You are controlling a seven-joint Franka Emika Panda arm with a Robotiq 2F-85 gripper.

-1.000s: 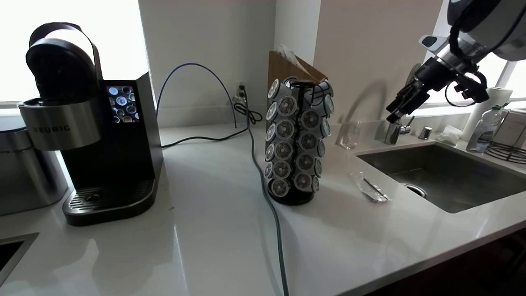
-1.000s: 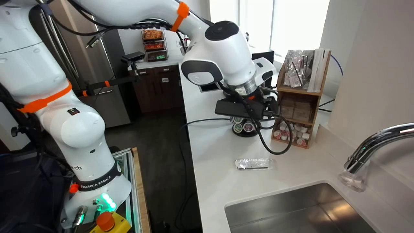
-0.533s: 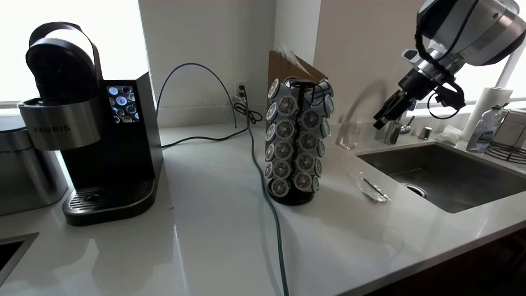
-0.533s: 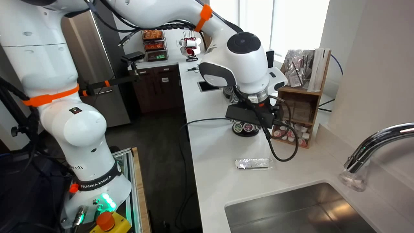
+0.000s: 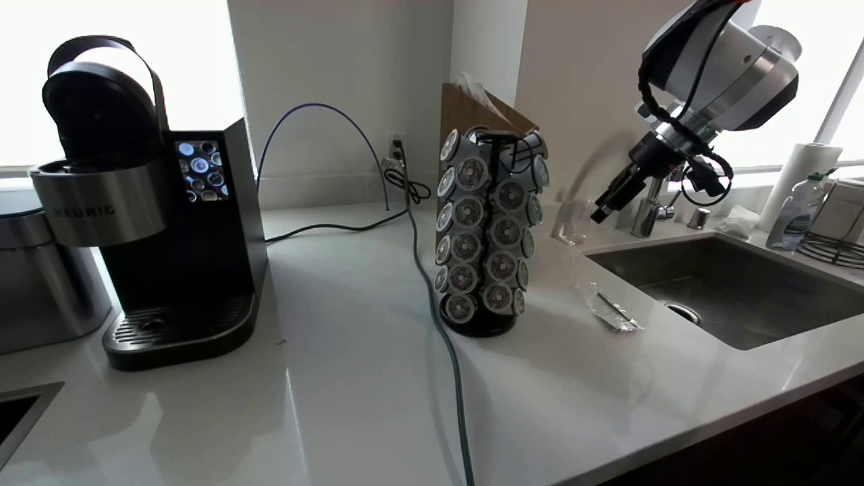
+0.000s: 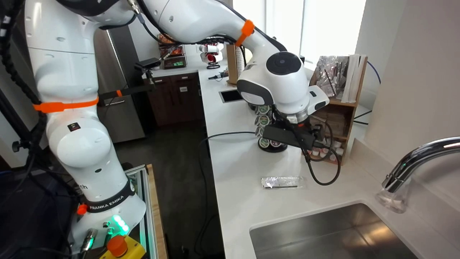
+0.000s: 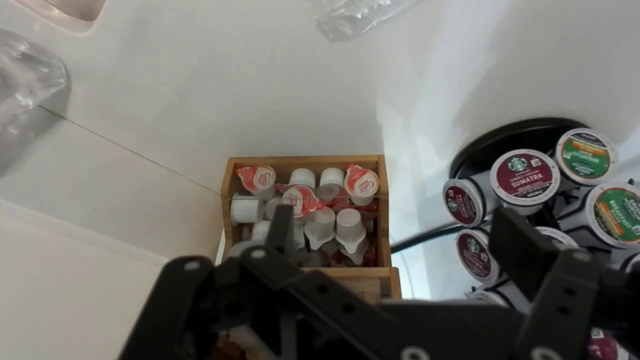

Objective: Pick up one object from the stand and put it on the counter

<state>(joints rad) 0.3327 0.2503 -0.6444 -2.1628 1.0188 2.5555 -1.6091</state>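
The stand is a dark carousel tower [image 5: 480,327] with columns of round pale-lidded pods. It shows in both exterior views, partly hidden behind the arm in this one [image 6: 273,148]. In the wrist view its dark base [image 7: 510,137] is at the right, with maroon-lidded pods [image 7: 525,177] and green-lidded pods [image 7: 584,157] on it. All pods seen sit in the rack. My gripper [image 7: 400,240] is open with nothing between its fingers. One finger overlaps the pods in the wrist view. In an exterior view the gripper [image 5: 603,210] is in the air, apart from the stand, above the white counter [image 5: 351,391].
A wooden organizer [image 7: 305,161] with creamer cups is beside the stand; it also shows in an exterior view [image 6: 354,108]. A clear packet [image 6: 282,182] lies on the counter near the sink [image 5: 715,290]. The faucet [image 6: 424,158], coffee machine [image 5: 246,202] and green cable [image 5: 445,331] are around.
My arm and gripper have moved closer to the stand and lower in an exterior view. The stand, its pods and the packet have not moved.
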